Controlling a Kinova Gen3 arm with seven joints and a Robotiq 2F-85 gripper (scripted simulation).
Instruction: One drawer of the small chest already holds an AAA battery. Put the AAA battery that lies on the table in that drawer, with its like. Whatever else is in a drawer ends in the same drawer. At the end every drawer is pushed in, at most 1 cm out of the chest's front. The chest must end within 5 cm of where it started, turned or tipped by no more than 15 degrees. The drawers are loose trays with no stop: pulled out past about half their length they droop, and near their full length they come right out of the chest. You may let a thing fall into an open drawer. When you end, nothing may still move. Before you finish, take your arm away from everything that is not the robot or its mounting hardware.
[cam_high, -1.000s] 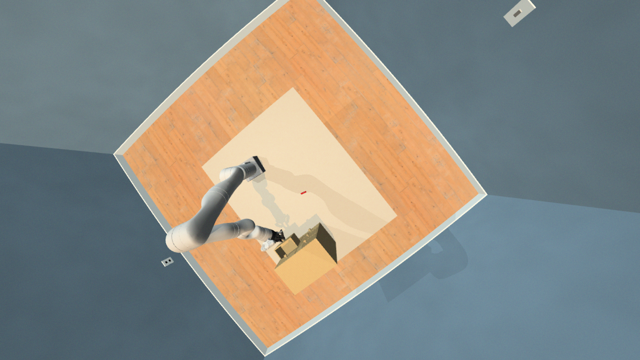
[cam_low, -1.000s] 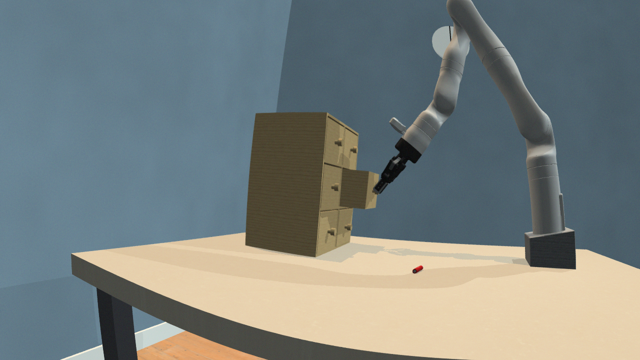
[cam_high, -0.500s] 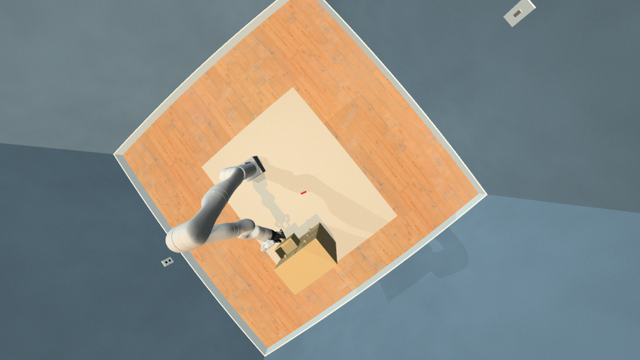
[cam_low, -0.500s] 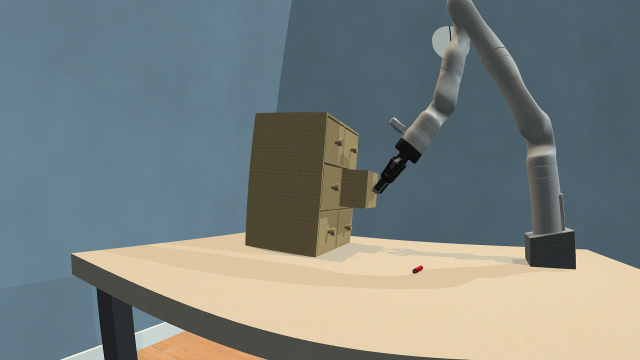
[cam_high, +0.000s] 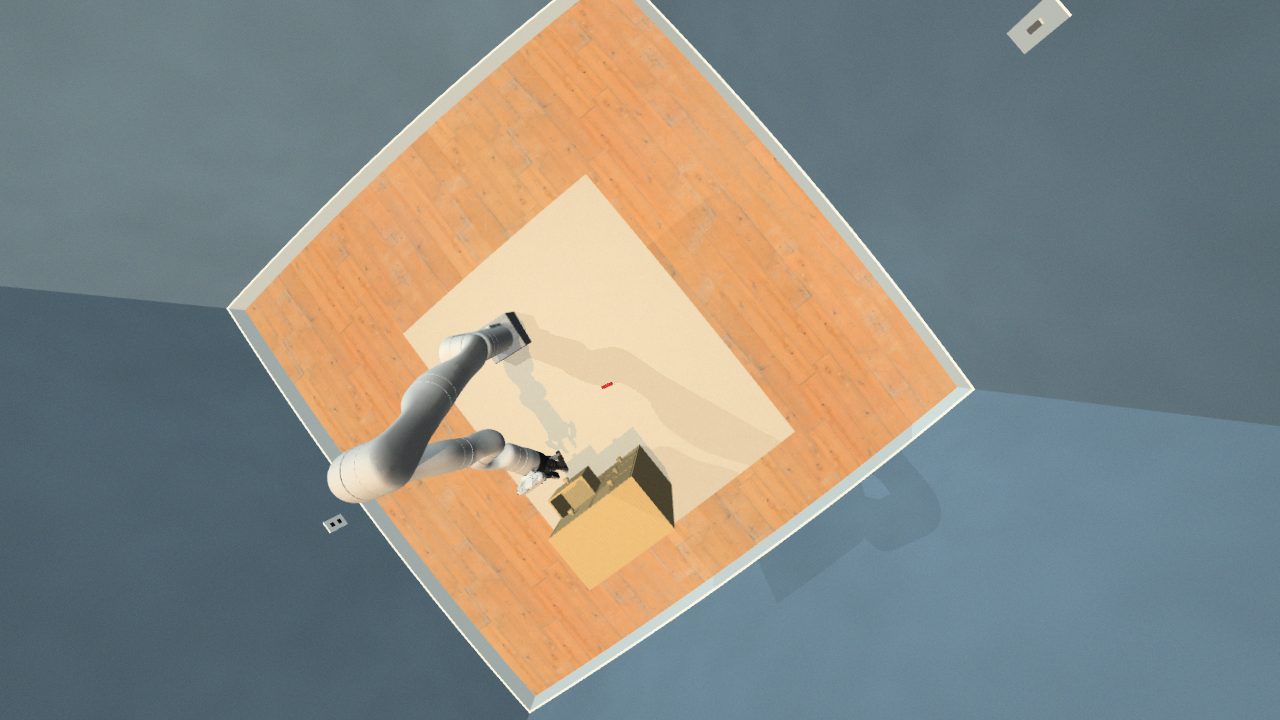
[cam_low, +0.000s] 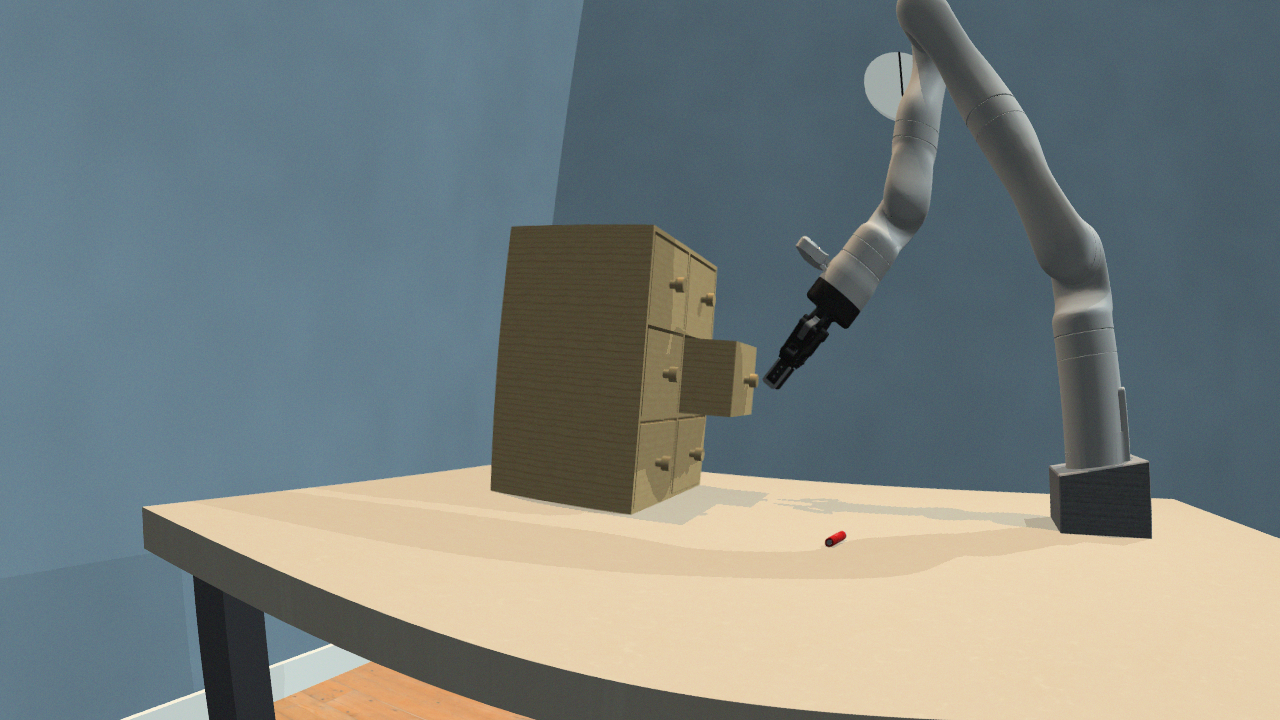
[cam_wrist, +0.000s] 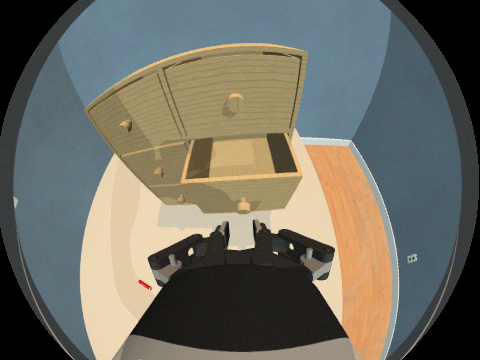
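Centrally in the wrist frame, your gripper stood partly open, holding nothing, below the pulled-out drawer; the red battery lay lower left.

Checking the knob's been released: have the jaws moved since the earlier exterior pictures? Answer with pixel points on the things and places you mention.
Yes: slightly back, away from the open drawer (cam_high: 577, 491) (cam_low: 711, 376) (cam_wrist: 270, 192), in the exterior view.
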